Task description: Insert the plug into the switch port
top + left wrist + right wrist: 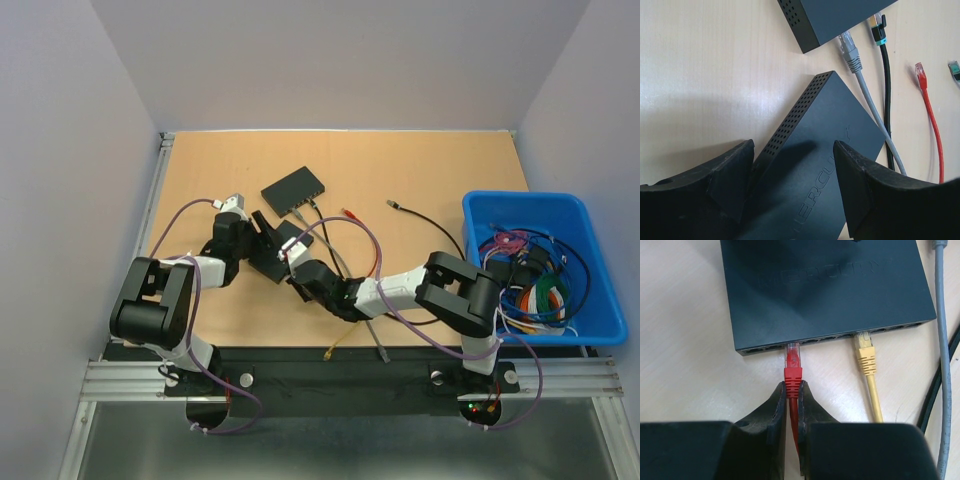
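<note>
A black switch (825,285) lies on the wooden table, its port row facing my right gripper. My right gripper (792,386) is shut on the boot of a red plug (792,365). The plug's clear tip sits at a port near the left end of the row. A yellow plug (863,352) sits in a port further right. My left gripper (792,145) is at the same switch (815,165), jaws wide, one finger by the vented side and the other over the top face. In the top view both grippers meet at this switch (272,255), left (262,240), right (298,268).
A second black switch (295,188) lies further back with a grey plug (850,50) and a black, teal-tipped cable (880,32) at its ports. A loose red plug (921,75) lies beside them. A blue bin (470,215) of cables stands at the right. A grey cable (942,340) runs along the right.
</note>
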{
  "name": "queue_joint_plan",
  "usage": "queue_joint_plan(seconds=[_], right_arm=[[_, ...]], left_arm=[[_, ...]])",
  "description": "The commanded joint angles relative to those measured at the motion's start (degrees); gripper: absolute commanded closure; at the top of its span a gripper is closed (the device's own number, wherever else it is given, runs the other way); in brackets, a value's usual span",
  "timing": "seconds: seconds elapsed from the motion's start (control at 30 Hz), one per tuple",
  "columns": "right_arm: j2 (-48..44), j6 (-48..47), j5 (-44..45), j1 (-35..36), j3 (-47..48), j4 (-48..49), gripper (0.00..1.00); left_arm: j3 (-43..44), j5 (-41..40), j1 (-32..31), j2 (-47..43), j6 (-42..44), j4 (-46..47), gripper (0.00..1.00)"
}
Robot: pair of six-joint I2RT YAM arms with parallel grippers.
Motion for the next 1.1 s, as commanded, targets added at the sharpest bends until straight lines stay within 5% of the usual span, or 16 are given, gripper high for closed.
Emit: queue_joint_plan(seconds=[0.0, 1.07], right_arm=[[-2.1, -1.6, -3.5, 0.1, 0.2, 11.5, 1.00], [4.9, -4.0, -1.1, -1.8, 7.7, 15.6, 1.00]], left_arm=[[0.3, 3.8, -1.1, 1.4, -1.1, -3.7, 0.25], [-1.6, 6.8, -5.0, 5.8, -4.7, -3.9, 0.25]])
